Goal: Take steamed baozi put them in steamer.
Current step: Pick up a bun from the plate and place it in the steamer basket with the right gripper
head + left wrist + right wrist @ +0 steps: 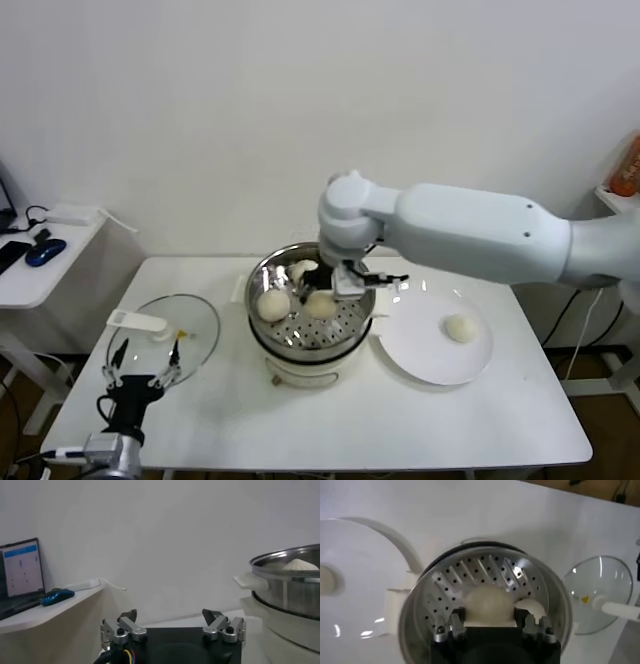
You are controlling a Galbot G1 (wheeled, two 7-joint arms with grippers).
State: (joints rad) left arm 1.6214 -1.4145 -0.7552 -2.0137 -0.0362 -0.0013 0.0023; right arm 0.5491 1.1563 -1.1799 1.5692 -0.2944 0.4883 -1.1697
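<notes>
The steamer [262, 290] stands mid-table, a steel pot with a perforated tray [470, 572] on a white base. Three baozi are in it: one at its left [273, 305], one at the back [303, 268], one in the middle [320, 304]. My right gripper [338, 284] reaches into the pot, and its fingers press both sides of the middle baozi [489, 605] just above the tray. Another baozi [532, 607] lies beside it. A fourth baozi [460, 327] lies on the white plate [420, 355]. My left gripper [145, 360] is parked open at the front left.
The glass lid [190, 335] with a white handle lies left of the steamer, close to my left gripper. The plate touches the steamer's right side. A side shelf [40, 270] with a blue mouse and a laptop stands at the far left. The left wrist view shows the steamer's side [290, 595].
</notes>
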